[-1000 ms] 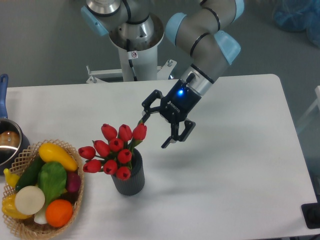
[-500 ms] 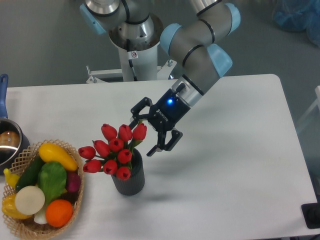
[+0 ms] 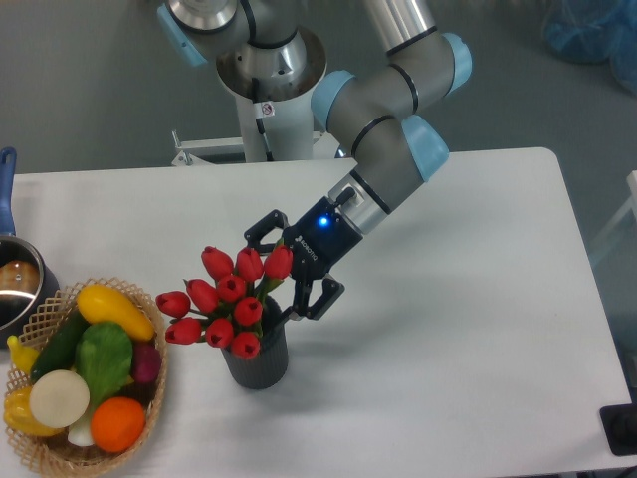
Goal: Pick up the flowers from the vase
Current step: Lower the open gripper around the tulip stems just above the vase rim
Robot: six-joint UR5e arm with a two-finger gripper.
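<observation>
The flowers (image 3: 225, 297), a bunch of red tulip buds on green stems, stand in the vase (image 3: 259, 359), a short dark ribbed cylinder on the white table. My gripper (image 3: 275, 275) is open and comes in from the right at bud height. One finger (image 3: 261, 229) sits behind the bunch and the other (image 3: 317, 299) in front of it, at the right. The rightmost bud lies between them. I cannot tell whether the fingers touch the flowers.
A wicker basket (image 3: 40, 456) with vegetables and fruit stands at the front left. A metal pot (image 3: 14, 282) with a blue handle is at the left edge. The robot's base (image 3: 269, 90) rises behind the table's back edge.
The gripper has moved left and slightly down towards the flowers, staying open; its fingers now straddle the right side of the bunch. The flowers and vase have not moved.
</observation>
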